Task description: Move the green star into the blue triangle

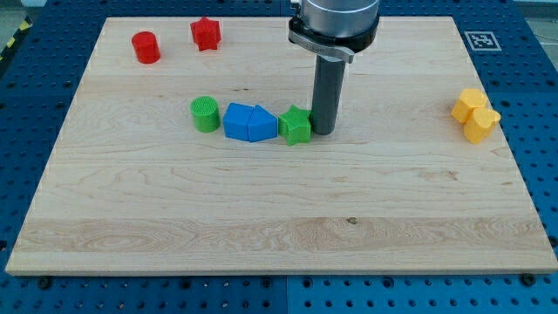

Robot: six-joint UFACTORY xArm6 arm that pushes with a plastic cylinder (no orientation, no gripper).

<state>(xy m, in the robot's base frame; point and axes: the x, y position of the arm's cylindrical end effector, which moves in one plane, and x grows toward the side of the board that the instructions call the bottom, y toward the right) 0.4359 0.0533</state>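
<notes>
Centrally, toward the board's top edge, my tip [322, 132] was pressed against the green plastic star [295, 125], itself touching the blue plastic triangle [259, 124]; no gripper was fitted.

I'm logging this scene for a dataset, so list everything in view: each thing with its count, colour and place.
Wooden board: one, pale wood, fills most of the view.
Red cylinder block: one, red, the view's top left.
Red star block: one, red, just right of the red cylinder.
Green cylinder block: one, green, left end of the middle row.
Blue blocks: two close together, blue, shapes unclear, between the green blocks.
Green star block: one, green, against the blue blocks' right side.
Yellow blocks: apparently two, yellow, the view's right edge.
Marker tag: one, black-and-white, top right corner.
My tip: one, dark rod, at the green star's right side.
</notes>
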